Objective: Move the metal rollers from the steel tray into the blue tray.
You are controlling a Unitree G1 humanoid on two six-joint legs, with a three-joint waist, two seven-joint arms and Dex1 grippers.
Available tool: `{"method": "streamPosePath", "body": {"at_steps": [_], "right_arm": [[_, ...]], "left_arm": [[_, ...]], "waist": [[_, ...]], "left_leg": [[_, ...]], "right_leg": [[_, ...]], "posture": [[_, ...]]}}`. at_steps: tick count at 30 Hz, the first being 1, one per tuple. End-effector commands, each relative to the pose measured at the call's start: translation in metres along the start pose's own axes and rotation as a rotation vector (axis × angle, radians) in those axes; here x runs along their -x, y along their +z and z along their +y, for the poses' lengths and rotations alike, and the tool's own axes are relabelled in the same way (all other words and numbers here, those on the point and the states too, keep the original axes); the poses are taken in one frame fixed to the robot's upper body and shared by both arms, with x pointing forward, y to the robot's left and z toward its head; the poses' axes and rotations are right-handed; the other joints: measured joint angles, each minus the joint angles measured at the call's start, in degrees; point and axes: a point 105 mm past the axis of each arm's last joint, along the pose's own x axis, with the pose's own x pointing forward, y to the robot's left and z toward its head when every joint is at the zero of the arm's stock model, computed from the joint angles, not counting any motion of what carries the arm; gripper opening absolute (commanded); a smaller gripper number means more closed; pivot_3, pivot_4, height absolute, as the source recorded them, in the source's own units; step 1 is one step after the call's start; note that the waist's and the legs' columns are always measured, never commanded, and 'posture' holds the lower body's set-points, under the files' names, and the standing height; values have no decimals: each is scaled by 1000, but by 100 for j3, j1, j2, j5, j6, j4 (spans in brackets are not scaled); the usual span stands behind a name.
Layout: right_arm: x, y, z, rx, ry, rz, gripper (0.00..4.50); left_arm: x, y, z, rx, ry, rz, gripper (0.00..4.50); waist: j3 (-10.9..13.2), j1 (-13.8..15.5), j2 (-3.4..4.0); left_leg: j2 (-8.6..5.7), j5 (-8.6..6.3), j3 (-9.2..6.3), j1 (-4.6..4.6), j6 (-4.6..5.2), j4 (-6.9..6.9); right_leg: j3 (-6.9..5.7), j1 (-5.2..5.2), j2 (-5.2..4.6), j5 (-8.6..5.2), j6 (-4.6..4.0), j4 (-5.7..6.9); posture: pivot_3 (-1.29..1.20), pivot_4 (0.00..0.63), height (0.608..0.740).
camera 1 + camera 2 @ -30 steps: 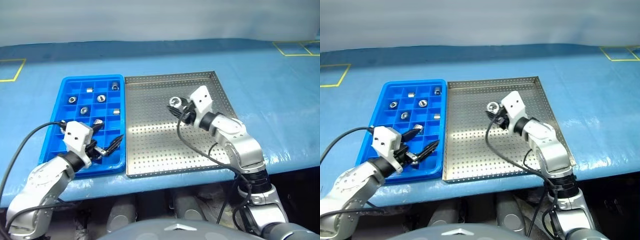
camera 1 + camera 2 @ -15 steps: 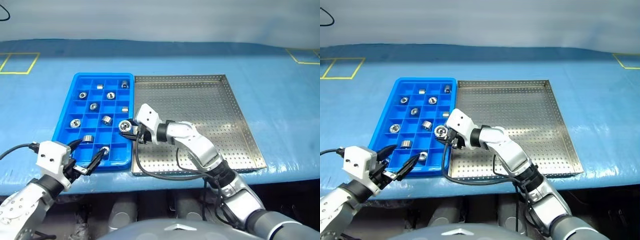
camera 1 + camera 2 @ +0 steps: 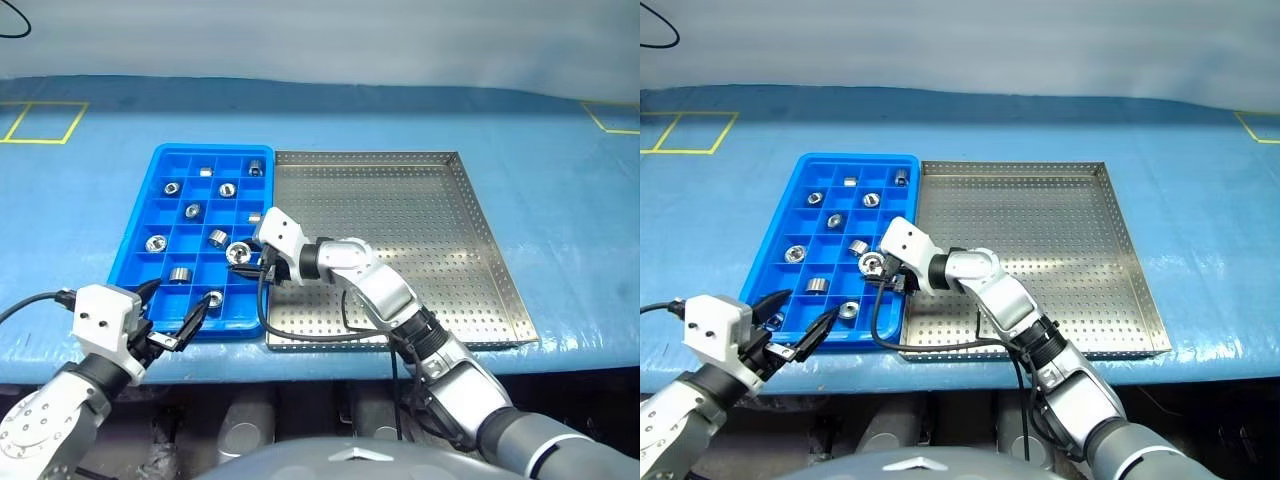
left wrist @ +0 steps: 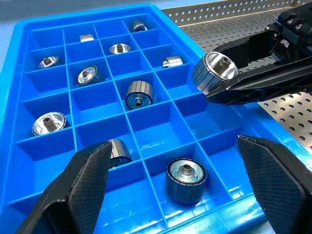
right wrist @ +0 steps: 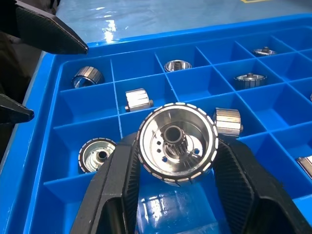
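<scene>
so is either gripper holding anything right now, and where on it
Yes. The right gripper holds one metal roller by its ribbed outer side, a finger on each side, over the blue tray. The left gripper is open and empty.

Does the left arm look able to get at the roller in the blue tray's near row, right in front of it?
Probably yes. The left tool is open just short of that roller, which lies uncovered in its compartment of the blue tray. The right tool, shut on another roller, sits off to the side.

Glossy blue plastic tray point(image 3: 135, 262), shiny ribbed metal rollers point(image 5: 176, 143), seemingly matt perforated steel tray point(image 3: 420, 225).
</scene>
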Motion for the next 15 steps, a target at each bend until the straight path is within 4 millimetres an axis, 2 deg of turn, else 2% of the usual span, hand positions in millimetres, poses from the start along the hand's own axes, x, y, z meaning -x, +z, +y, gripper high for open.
{"method": "streamPosePath", "body": {"at_steps": [1, 4, 7, 9, 12, 15], "right_arm": [[-1, 13, -2, 40, -3, -45, 3067], [1, 18, -4, 59, -32, -74, 4049], [5, 25, -7, 66, -55, -105, 4049], [11, 38, -12, 69, -96, -164, 4049], [31, 69, -31, 92, -255, -335, 4049], [60, 80, -48, 132, -394, -414, 4049]], "left_arm": [[-1, 11, -6, -36, -15, -43, 4500], [-3, 12, -5, -38, -19, -45, 4500], [-6, 13, -7, -41, -34, -50, 4500], [-10, 15, -9, -41, -51, -61, 4500], [-20, 21, -17, -38, -102, -99, 4500], [-35, 32, -26, -35, -168, -151, 4500]], "waist": [[0, 3, 0], [0, 3, 0], [0, -2, 0], [0, -6, 0], [1, -9, 1], [0, -14, 1]], "left_leg": [[0, 0, 0, 0, 0, 0], [0, 0, -1, 0, -1, 0], [0, 1, -1, 0, -1, 0], [0, 1, 0, 0, -1, 0], [-1, 1, -2, -2, -2, 1], [-4, 1, -4, -2, -2, 2]], "right_leg": [[0, 0, 0, 0, 0, 0], [-1, 0, 0, 0, 0, 1], [-1, 0, 1, 0, 0, 0], [0, 0, 1, 0, 0, 0], [-1, -1, 0, 1, 1, 1], [-2, 1, 0, 2, 3, 1]], "posture": [[141, 150, 740], [127, 150, 740], [106, 150, 740], [95, 150, 740], [63, 150, 740], [16, 150, 740]]}}
